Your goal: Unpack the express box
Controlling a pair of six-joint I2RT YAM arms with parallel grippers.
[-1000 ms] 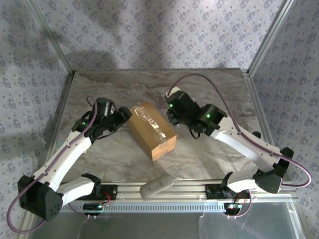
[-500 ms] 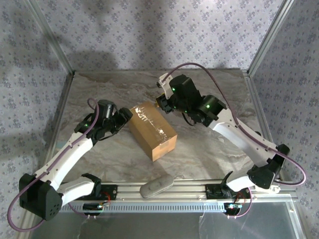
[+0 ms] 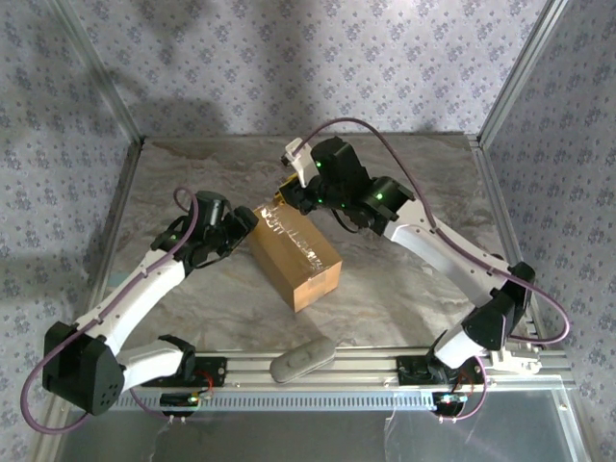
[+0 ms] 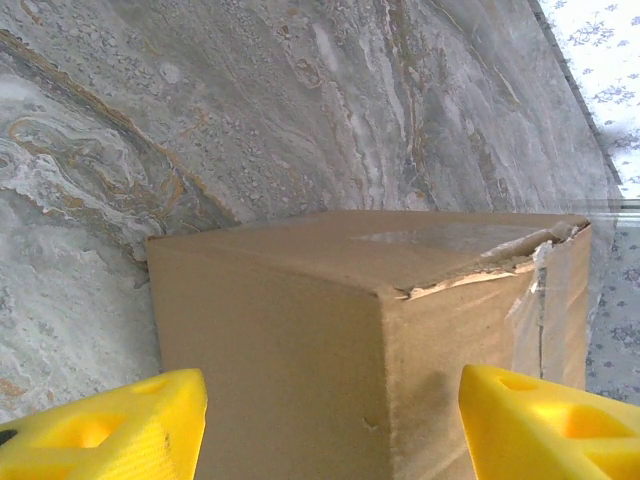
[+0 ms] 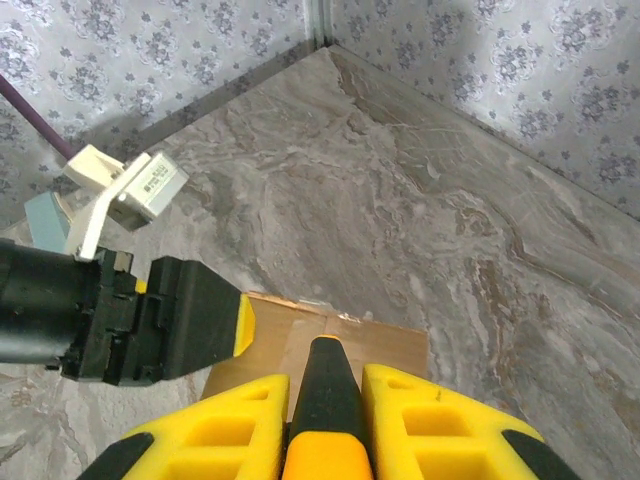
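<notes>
The express box [image 3: 298, 255], a brown carton with clear tape along its top seam, lies slantwise on the marble table [image 3: 404, 173]. My left gripper [image 3: 241, 223] is at the box's left far corner. In the left wrist view that corner [image 4: 380, 300] stands between the open yellow fingers [image 4: 110, 430], and the top edge is torn near the tape. My right gripper [image 5: 325, 385] is shut on a black and orange tool [image 5: 322, 400]. The tool's black tip hangs over the taped far end of the box [image 5: 390, 345]. From above, the right gripper [image 3: 292, 195] is over that far end.
A grey oblong object [image 3: 301, 359] rests on the metal rail at the table's near edge. Patterned walls and metal frame posts [image 3: 510, 87] close in the table at the back and sides. The left gripper's black body [image 5: 150, 320] is close to the tool tip.
My right arm has swung left and away from the bases, from right of the box to over its far end. The left gripper has shifted only slightly beside the box.
</notes>
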